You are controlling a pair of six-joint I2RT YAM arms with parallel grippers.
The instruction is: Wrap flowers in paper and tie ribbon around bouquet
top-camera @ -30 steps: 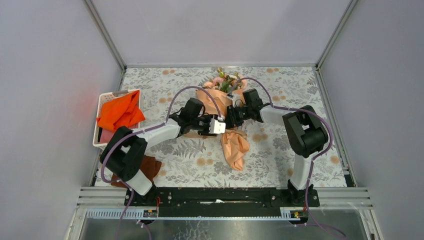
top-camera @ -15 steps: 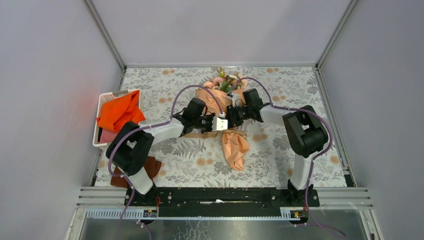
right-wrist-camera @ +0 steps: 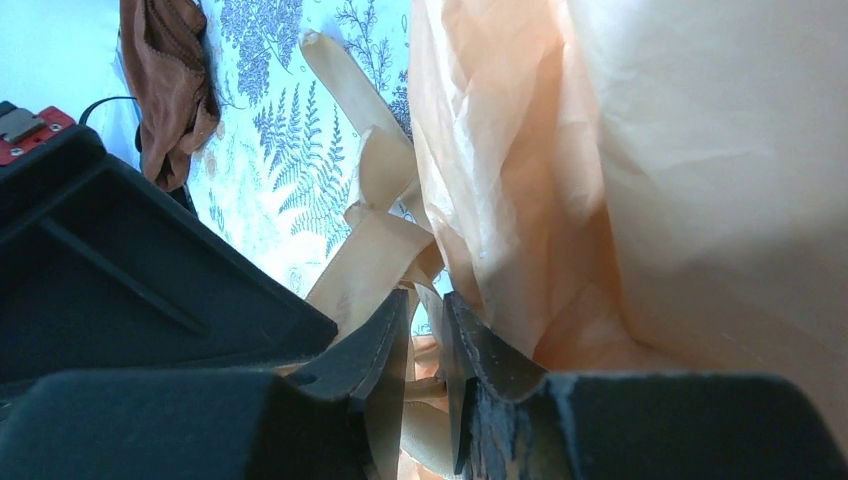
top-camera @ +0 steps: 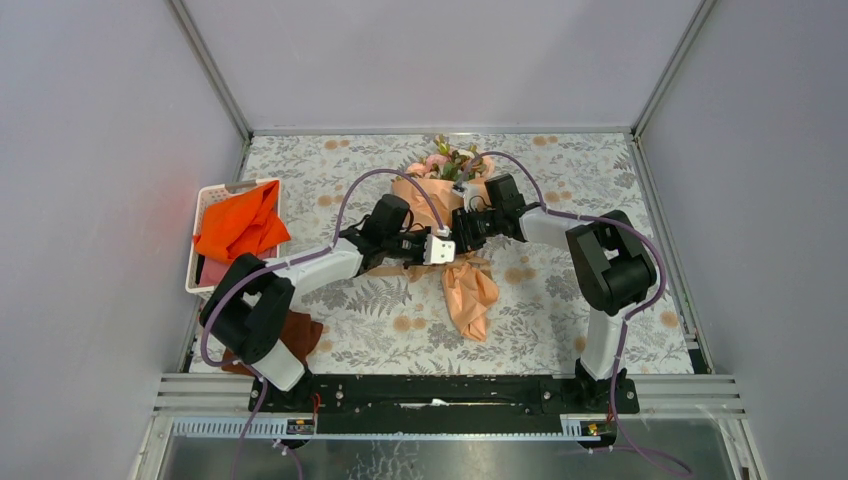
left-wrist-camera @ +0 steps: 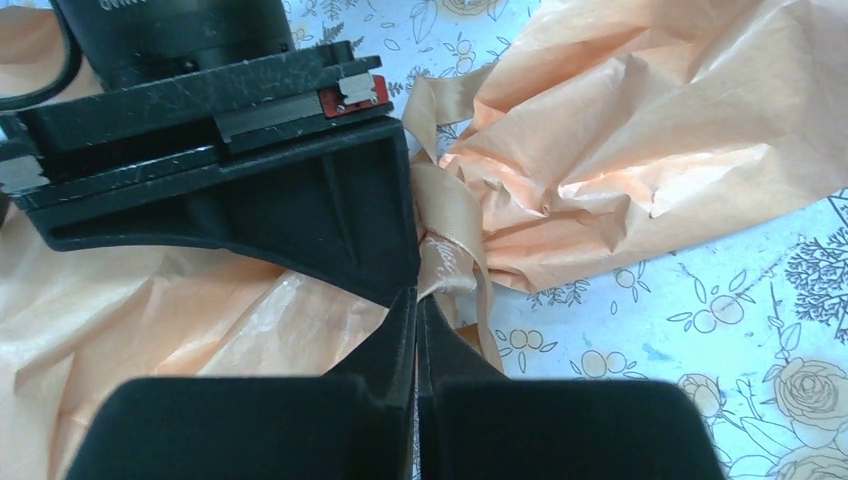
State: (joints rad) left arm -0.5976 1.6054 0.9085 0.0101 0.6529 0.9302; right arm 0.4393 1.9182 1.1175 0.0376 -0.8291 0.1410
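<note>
Tying in progress: on the floral-print counter [top-camera: 580,170], left fingers [left-wrist-camera: 415,298] clamp shut on the flat tan-peach ribbon [left-wrist-camera: 450,215] at the waist of the peach-paper pink-rose bouquet [top-camera: 470,290], right fingers [right-wrist-camera: 428,305] slightly parted around another strand, likely needing a regrip before tightening.

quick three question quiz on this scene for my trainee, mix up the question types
1. True or false: the left claw is shut on the ribbon.
2. What lies in the white basket? A orange cloth B scissors C a cup
3. Fill in: the flowers point toward the ___ edge of the table.
Key: 1 true; 2 A; 3 far
</note>
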